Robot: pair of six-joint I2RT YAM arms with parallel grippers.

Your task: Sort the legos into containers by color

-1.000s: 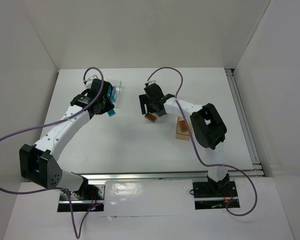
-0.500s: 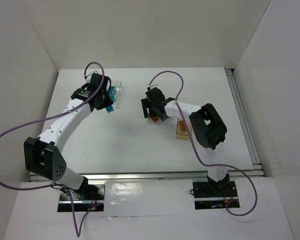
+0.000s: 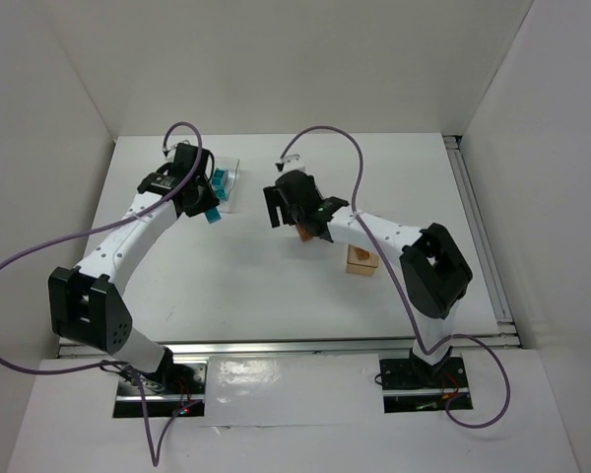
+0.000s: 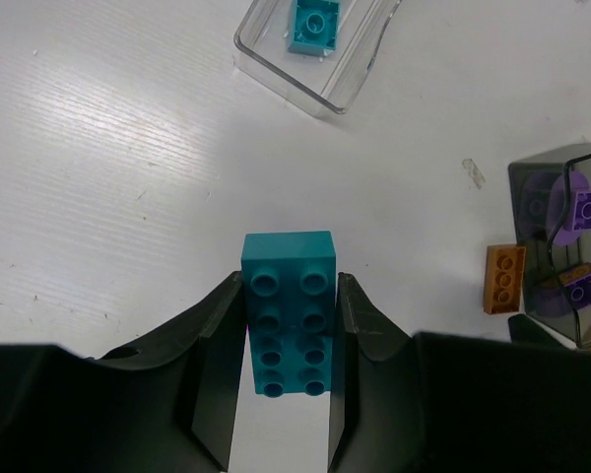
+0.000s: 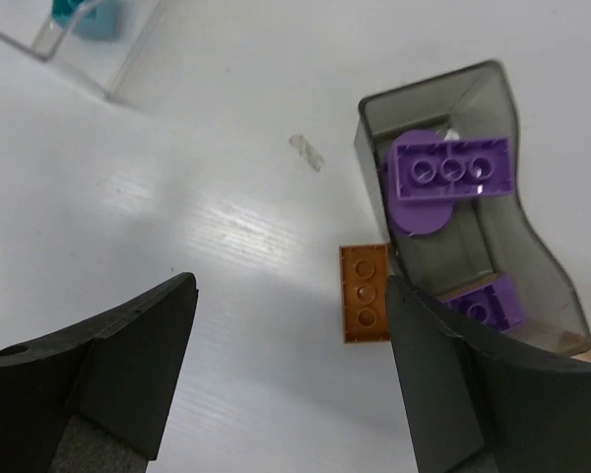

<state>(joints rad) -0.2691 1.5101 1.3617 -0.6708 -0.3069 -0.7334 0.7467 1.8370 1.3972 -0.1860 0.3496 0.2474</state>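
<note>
Left hand pinches a likely light, slick teal brick by its long sides, apart from the smoky grey bin; right hand gapes empty over an orange brick just beside that bin.

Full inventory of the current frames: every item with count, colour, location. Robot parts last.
held teal brick: 1, teal, between the left gripper's fingers
binned teal bricks: at least 2, teal, inside the clear bin
clear bin: 1, colourless, far left part of the table
grey bin: 1, smoky grey, mid table
purple pieces: at least 3, purple, inside the grey bin
orange brick: 1, orange, on the table beside the grey bin
tan bin: 1, orange-tan, by the right arm; an orange brick inside
table: 1, white
left gripper: shut on the held teal brick
right gripper: open, empty, over the orange brick
</note>
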